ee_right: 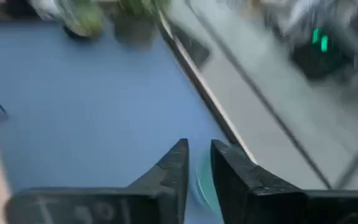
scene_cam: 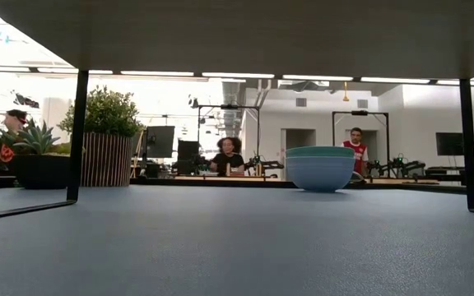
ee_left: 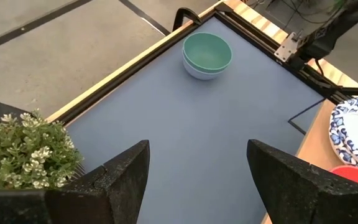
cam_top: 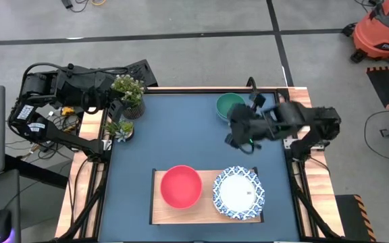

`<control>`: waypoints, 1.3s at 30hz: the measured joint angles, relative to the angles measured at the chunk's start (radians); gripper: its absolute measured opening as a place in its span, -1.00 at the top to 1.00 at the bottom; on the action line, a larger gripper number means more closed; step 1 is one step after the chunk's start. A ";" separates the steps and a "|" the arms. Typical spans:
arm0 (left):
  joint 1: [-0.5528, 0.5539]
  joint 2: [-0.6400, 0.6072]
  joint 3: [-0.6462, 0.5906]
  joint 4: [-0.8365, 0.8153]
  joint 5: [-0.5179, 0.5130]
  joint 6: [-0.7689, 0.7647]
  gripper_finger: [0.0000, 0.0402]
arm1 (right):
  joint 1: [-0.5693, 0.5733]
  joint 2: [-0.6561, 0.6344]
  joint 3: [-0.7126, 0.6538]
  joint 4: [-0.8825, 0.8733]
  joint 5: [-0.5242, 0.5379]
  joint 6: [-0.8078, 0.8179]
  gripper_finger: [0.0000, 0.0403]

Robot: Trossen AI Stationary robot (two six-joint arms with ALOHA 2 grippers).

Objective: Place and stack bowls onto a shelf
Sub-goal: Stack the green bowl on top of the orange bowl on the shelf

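My right pincer (cam_top: pixel 237 131), fingers nearly closed and empty, hangs just beside the green bowl (cam_top: pixel 229 106), which lies toward the surface's far edge; my left arm waits open.

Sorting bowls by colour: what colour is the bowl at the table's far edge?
Green bowl, clearest in the left wrist view.

- The shelf (cam_top: pixel 181 216) lay at the lower centre of the high view, on the table (cam_top: pixel 174 135).
- A bowl and a plate sat on it: the bowl on its left part, the plate just to the right.
- Another bowl (cam_top: pixel 227 105) stood at the table's upper right, well apart from the shelf.
- Two potted plants (cam_top: pixel 128 94) stood at the table's upper left edge.
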 joint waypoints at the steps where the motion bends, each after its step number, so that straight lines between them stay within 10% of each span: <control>1: 0.000 0.000 0.000 0.000 0.000 0.002 -0.26 | -0.038 -0.002 -0.004 -0.027 -0.030 0.005 0.46; 10: 0.000 0.000 0.000 -0.003 -0.001 0.030 -0.26 | -0.318 -0.121 -0.358 0.067 -0.290 -0.170 -0.02; 22: 0.000 0.000 0.000 -0.001 -0.007 0.054 -0.26 | -0.488 -0.330 -1.042 0.652 -0.639 -0.495 -0.05; 39: 0.000 0.000 0.000 0.000 -0.040 0.082 -0.26 | -0.760 -0.117 -1.110 0.858 -0.754 -0.719 -0.05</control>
